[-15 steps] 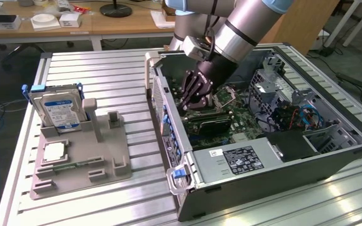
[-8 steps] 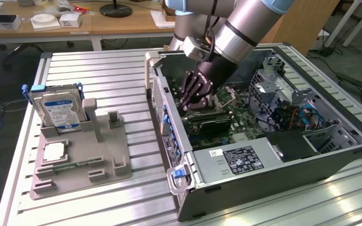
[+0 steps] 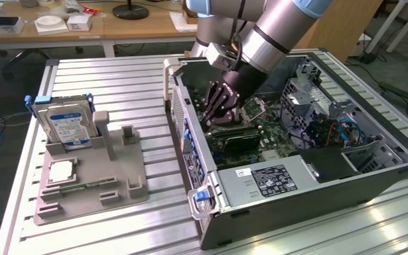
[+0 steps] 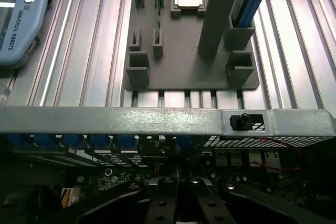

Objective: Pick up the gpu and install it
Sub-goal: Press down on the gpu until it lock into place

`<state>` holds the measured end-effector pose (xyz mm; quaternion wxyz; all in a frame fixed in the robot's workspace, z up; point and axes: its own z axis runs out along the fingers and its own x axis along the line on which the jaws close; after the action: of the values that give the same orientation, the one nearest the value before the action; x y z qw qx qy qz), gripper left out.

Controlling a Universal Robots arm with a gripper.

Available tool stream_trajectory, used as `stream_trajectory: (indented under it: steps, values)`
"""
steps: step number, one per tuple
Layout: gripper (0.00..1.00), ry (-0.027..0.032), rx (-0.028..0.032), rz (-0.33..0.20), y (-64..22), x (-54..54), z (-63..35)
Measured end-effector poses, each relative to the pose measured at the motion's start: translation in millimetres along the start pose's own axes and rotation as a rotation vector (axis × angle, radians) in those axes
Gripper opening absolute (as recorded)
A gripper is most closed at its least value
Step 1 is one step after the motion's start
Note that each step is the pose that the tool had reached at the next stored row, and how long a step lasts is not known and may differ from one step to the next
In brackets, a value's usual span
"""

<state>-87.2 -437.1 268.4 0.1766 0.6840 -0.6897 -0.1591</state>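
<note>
Crowding pincer [image 3: 222, 114], case wall [image 3: 183, 111], motherboard [image 3: 261, 133]

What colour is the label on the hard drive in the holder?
Blue and white, on the hard drive; clearest in the exterior view.

Grey fixture plate [image 3: 91, 183], silver hard drive [image 3: 66, 125] with blue-white label.

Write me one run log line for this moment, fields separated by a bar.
gripper: inside open PC case, low over motherboard | gpu: below fingertips, on board | hard drive: upright in gray holder
</note>
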Motion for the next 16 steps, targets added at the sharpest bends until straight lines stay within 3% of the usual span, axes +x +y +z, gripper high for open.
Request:
stream_trajectory:
  steps: [4, 7, 8, 9, 14, 15, 16]
  values:
    - [0.10, 0.0001, -0.0089, 0.000, -4.2, 0.0, -1.7]
    - [0.10, 0.0002, -0.0209, 0.000, -15.4, -0.1, -7.1]
    - [0.10, 0.0003, -0.0282, -0.001, -18.5, 0.0, -8.7]
    - [0.10, 0.0002, -0.0409, -0.001, -20.7, -0.1, -9.8]
    - [0.10, 0.0017, -0.1320, -0.003, -27.5, -0.1, -13.4]
    - [0.10, 0.0021, -0.1462, -0.003, -28.1, 0.0, -13.8]
    - [0.10, 0.0026, -0.1511, -0.004, -28.2, 0.5, -13.8]
